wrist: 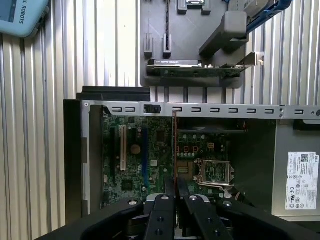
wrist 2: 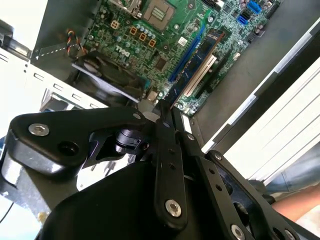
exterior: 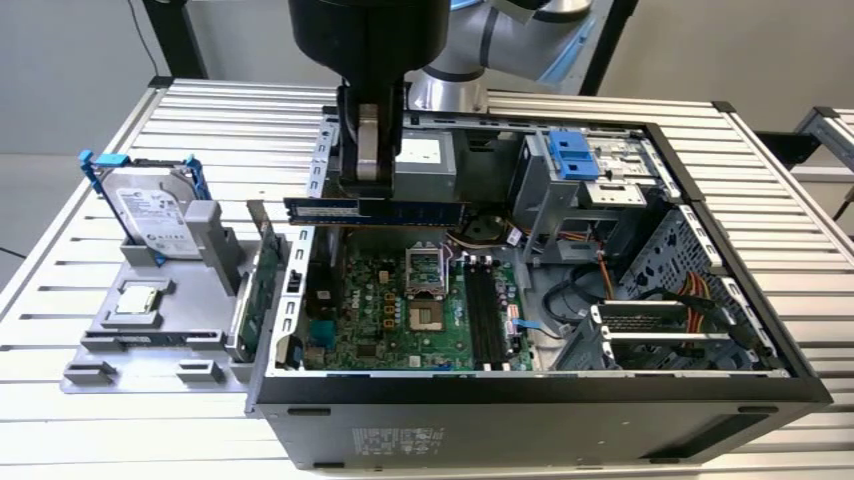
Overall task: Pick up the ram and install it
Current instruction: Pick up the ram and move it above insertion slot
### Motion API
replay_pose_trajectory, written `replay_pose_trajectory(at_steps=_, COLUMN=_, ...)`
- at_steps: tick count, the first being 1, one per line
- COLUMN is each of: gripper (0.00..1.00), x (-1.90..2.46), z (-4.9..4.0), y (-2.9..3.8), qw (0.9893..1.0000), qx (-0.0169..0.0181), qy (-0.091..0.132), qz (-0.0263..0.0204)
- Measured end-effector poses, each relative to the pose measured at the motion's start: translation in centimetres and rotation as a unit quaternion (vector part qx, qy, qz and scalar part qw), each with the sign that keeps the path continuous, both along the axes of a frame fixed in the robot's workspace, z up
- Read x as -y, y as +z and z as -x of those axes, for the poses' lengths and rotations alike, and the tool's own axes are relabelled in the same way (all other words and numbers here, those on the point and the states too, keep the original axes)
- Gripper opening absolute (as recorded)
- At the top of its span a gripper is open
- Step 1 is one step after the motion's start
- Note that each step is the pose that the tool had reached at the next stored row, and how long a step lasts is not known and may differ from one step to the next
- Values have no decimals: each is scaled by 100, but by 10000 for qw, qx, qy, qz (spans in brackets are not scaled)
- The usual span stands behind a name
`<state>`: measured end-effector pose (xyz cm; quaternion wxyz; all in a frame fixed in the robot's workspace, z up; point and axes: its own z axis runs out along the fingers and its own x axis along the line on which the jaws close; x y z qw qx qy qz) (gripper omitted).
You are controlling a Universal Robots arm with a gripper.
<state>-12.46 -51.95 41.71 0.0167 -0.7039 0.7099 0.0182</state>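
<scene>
Over the open case: the long, narrow blue circuit-board ram stick hangs level on its long edge, above the green motherboard and clear of it. In the first wrist view the ram stick shows edge-on as a thin line.
End effector: the black two-finger end effector is clamped on the stick's upper edge, near the middle of its length.
Handling: probably very light and stiff, but thin and brittle. Chips and the contact edge are the fragile parts. The flat faces near the top edge look the safest hold, leaving the lower contact edge free. An off-centre hold could let it tip under a push.
Pads: whether they bear on chips or bare board is hard to make out.
Slots: black plastic memory slots, long and narrow, lie lower and toward the exterior view's right of the stick, just beside the square metal processor socket.
Case: black sheet-metal computer case, with folded rims and perforated panels.
Worktop: ribbed aluminium worktop, hard and grooved.
</scene>
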Motion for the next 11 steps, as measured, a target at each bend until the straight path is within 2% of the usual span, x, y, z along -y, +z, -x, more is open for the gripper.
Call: replay_pose_trajectory(at_steps=11, gripper=0, x=0, z=-127, y=0, qw=10000, qx=0, qy=0, qz=0)
